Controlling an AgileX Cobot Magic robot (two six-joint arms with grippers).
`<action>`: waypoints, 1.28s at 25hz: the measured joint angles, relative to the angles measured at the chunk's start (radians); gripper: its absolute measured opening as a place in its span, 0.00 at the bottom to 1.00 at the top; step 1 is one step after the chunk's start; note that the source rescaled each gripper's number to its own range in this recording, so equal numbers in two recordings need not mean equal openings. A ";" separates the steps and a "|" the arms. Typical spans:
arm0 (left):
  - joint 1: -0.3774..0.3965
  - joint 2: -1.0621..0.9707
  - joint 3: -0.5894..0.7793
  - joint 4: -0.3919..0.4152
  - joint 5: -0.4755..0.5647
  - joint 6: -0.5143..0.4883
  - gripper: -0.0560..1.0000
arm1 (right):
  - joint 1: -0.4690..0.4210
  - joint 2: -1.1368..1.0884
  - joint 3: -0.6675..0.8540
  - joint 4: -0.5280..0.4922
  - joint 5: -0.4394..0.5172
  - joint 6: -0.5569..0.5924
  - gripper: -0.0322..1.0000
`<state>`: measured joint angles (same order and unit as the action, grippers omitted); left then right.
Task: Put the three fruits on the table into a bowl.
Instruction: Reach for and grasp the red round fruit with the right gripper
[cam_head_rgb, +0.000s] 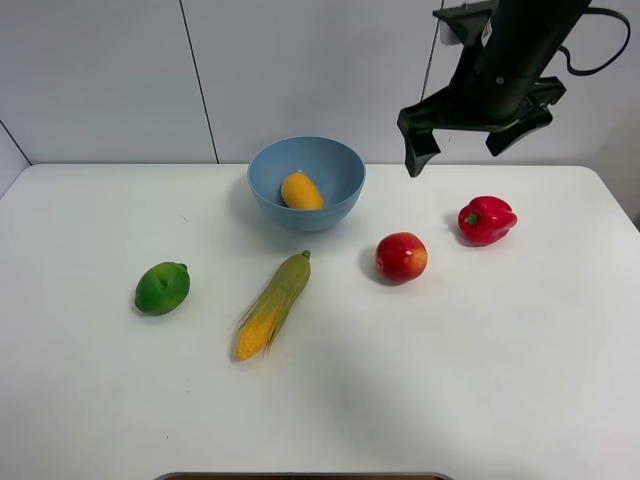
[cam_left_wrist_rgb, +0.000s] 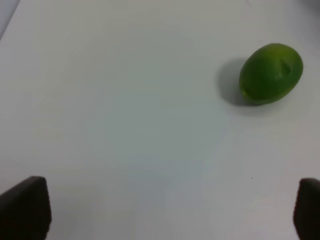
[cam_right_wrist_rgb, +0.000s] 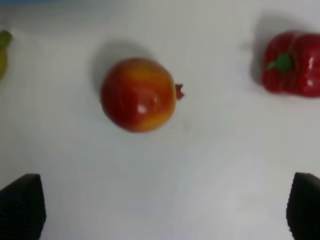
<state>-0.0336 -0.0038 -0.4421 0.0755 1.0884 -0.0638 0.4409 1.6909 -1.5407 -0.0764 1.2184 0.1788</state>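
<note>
The right gripper (cam_right_wrist_rgb: 162, 212) had its fingers spread, the apple (cam_right_wrist_rgb: 138, 94) on the table (cam_right_wrist_rgb: 200, 165) ahead, untouched. The left gripper (cam_left_wrist_rgb: 165, 210) was spread too, the lime (cam_left_wrist_rgb: 270, 73) clear of its fingers. The mango (cam_head_rgb: 301, 191) lay in the bowl (cam_head_rgb: 342, 172).

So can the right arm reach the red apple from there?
Probably yes. The right gripper is open, the apple lies in plain view ahead of it, and the bell pepper sits apart.
</note>
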 joint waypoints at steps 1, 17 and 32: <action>0.000 0.000 0.000 0.000 0.000 0.000 1.00 | 0.000 0.010 0.010 0.001 -0.002 0.005 0.97; 0.000 0.000 0.000 0.000 0.000 0.001 1.00 | -0.002 0.237 0.023 0.025 -0.159 0.074 0.97; 0.000 0.000 0.000 0.000 0.000 0.000 1.00 | -0.037 0.294 0.160 0.065 -0.270 0.034 0.97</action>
<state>-0.0336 -0.0038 -0.4421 0.0755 1.0884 -0.0636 0.4040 1.9845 -1.3808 -0.0118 0.9486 0.2132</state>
